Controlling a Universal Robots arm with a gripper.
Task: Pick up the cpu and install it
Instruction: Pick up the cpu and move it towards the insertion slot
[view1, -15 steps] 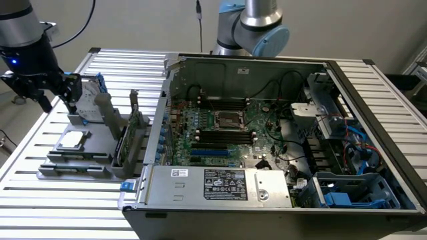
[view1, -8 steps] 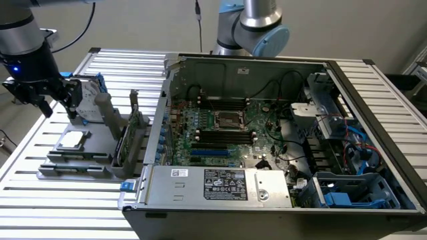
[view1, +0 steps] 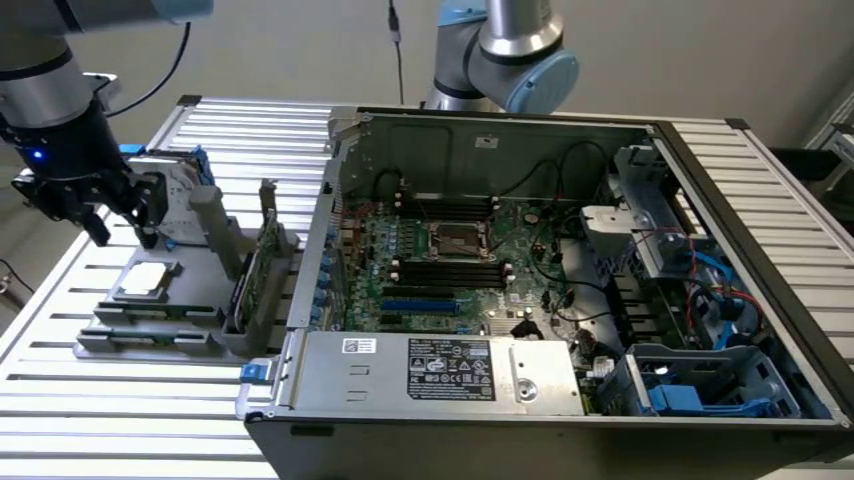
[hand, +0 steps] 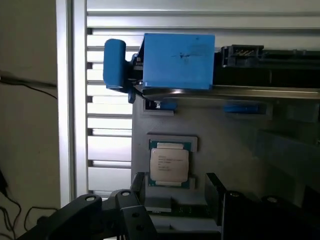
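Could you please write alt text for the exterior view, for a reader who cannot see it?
The arm's open gripper hangs above the cpu, which lies flat on a grey fixture at the exterior view's left. Beside it stands an open computer case, motherboard exposed.

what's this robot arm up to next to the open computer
The arm's gripper hangs open just above the cpu and holds nothing. The chip lies flat in a gray holder on the slatted table, on the exterior view's left of the open computer case. It has not been picked up yet. The motherboard socket is inside the case, off to the exterior view's right of the gripper.
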